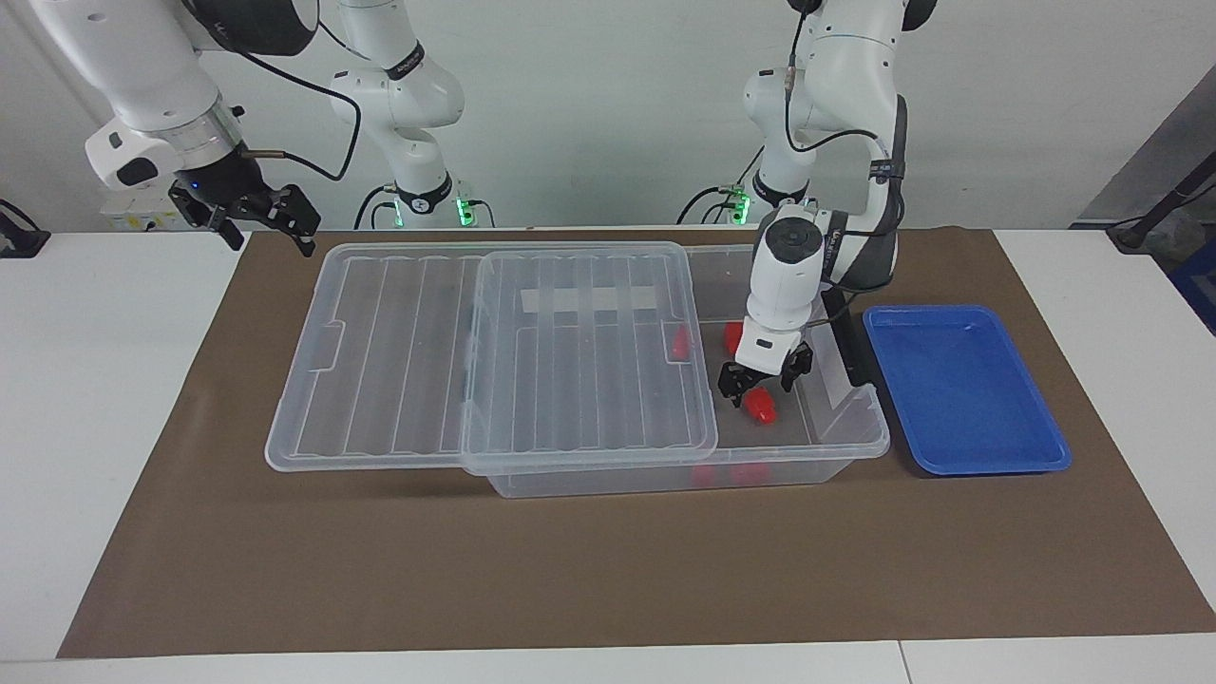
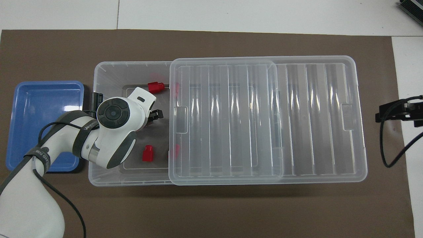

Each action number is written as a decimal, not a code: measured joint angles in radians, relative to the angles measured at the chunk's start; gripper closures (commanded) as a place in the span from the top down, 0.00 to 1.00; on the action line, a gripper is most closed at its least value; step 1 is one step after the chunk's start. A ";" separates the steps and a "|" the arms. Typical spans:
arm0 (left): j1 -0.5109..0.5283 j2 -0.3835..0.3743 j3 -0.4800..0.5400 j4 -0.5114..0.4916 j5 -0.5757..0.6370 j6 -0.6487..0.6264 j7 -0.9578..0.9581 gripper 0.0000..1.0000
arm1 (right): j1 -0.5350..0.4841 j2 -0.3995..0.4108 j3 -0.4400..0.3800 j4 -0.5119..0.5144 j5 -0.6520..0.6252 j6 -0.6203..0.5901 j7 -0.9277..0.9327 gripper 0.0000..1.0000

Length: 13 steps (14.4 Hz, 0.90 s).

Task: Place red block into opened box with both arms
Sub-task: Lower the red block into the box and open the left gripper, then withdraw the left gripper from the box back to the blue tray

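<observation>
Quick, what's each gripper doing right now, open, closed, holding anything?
Left gripper: open, over a red block in the box, holding nothing.
Right gripper: open, empty, waiting.

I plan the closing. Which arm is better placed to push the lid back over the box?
Likely right. The right gripper waits open near the lid, at its overhanging end; the left gripper is open in the box over a red block and must leave first.

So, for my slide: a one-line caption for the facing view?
Left gripper open above a red block inside the box; right gripper waits.
</observation>
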 measured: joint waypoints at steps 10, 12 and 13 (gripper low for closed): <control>0.000 -0.069 -0.006 0.072 0.001 -0.186 0.002 1.00 | -0.004 -0.003 -0.001 -0.010 0.000 0.000 0.000 1.00; 0.000 -0.082 -0.007 0.081 0.001 -0.211 0.002 1.00 | -0.004 -0.003 -0.001 -0.010 0.000 0.000 0.000 1.00; 0.000 -0.092 -0.007 0.082 0.001 -0.224 0.002 1.00 | -0.004 -0.003 -0.001 -0.010 0.000 0.000 0.000 1.00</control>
